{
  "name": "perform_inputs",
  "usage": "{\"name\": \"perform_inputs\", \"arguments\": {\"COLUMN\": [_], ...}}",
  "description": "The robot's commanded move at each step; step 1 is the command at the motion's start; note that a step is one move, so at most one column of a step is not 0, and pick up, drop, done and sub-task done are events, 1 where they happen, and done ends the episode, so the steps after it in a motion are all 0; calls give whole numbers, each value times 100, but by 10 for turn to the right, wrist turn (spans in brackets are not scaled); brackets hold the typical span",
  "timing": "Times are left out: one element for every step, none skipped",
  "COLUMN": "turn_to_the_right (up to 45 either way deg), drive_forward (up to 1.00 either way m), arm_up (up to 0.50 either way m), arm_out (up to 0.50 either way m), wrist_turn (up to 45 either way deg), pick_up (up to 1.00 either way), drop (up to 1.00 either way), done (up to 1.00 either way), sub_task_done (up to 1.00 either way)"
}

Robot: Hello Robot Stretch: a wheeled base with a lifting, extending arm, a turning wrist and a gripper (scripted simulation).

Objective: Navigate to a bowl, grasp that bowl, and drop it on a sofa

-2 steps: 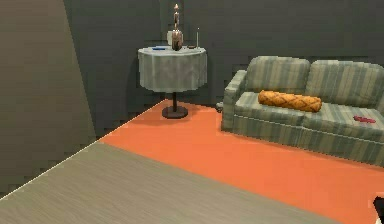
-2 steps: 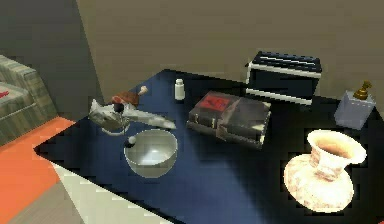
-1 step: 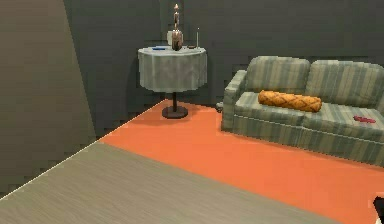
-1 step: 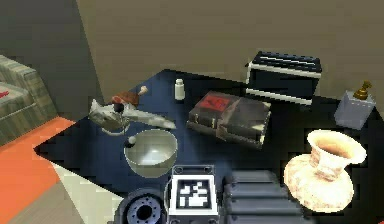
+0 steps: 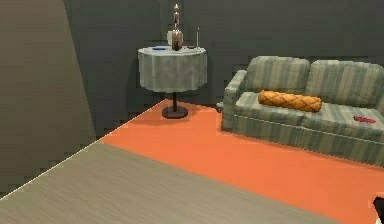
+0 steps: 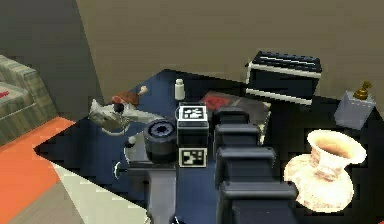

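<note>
Jaws stand at the far end of the dark arm, beside two white marked squares, seen against a dark desk. Whether they are apart, together or clamped on something cannot be told, nor whether they hold anything. Just beyond them, at the desk's end nearest the sofa, is a grey shiny shape that may be the bowl; whether the jaws touch it is unclear. Farther from the sofa along the desk stand a small pale bottle, a black case with pale edges, a cream vase and, farthest from the sofa, a small golden-capped bottle.

In the forward view the sofa is striped green and stands on an orange rug. An orange cushion lies on the sofa's seat, with a small red thing also on the seat. Near the sofa's arm stands a round cloth-covered desk carrying a brown figure.
</note>
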Motion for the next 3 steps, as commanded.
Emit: {"name": "perform_inputs", "arguments": {"turn_to_the_right": [0, 0, 0], "drive_forward": [0, 0, 0], "arm_up": [0, 0, 0], "arm_out": [0, 0, 0], "wrist_turn": [450, 450, 450], "pick_up": [0, 0, 0], "drop": [0, 0, 0], "done": [0, 0, 0], "sub_task_done": [0, 0, 0]}}
